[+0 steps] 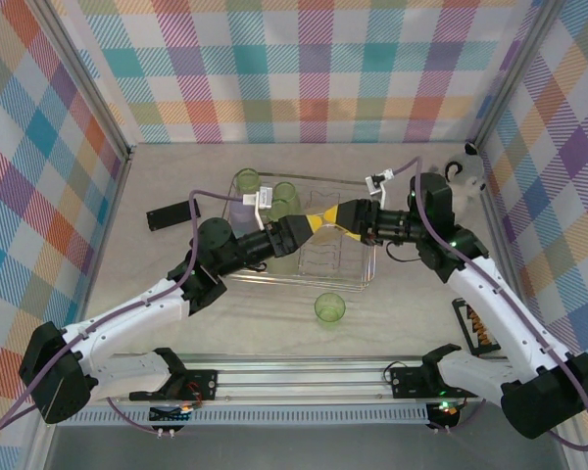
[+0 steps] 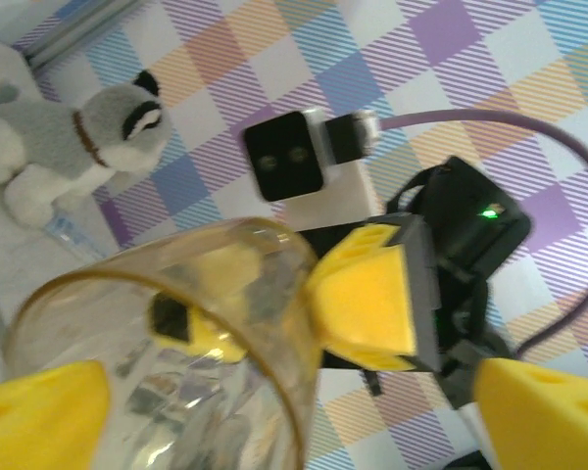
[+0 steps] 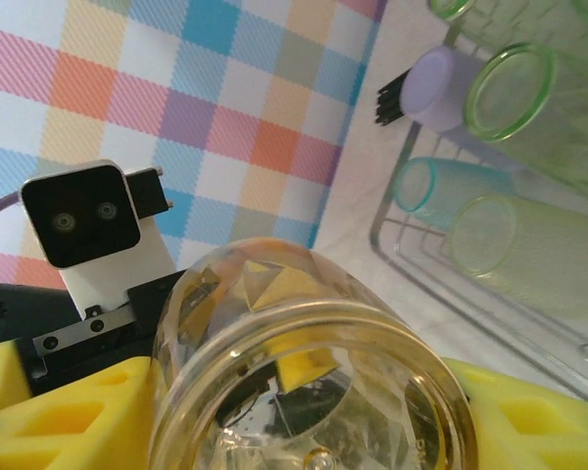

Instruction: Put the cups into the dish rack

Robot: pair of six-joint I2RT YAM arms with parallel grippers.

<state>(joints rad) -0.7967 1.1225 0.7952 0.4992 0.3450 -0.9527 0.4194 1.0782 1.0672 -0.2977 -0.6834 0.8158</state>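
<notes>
Above the middle of the desk the two arms meet tip to tip over the dish rack, with the orange cup between them.

The right pincer has a yellow finger pressed against each side of the orange cup, clamping it, with the cup's round end facing the right wrist camera. The left pincer stands wide, its fingers spread to either side of the same cup. The cup sits closer to one of these fingers, and a clear gap lies beside the other. In the left wrist view, one right-pincer finger lies against the cup's outer wall and the other shows through the amber plastic.

In the rack, toward the desk's far edge, lie three green cups, a lavender cup and a teal cup, all tipped on their sides. One more green cup stands upright on the desk, just beside the rack's near side.

A plush raccoon sits at the far right corner of the desk.
</notes>
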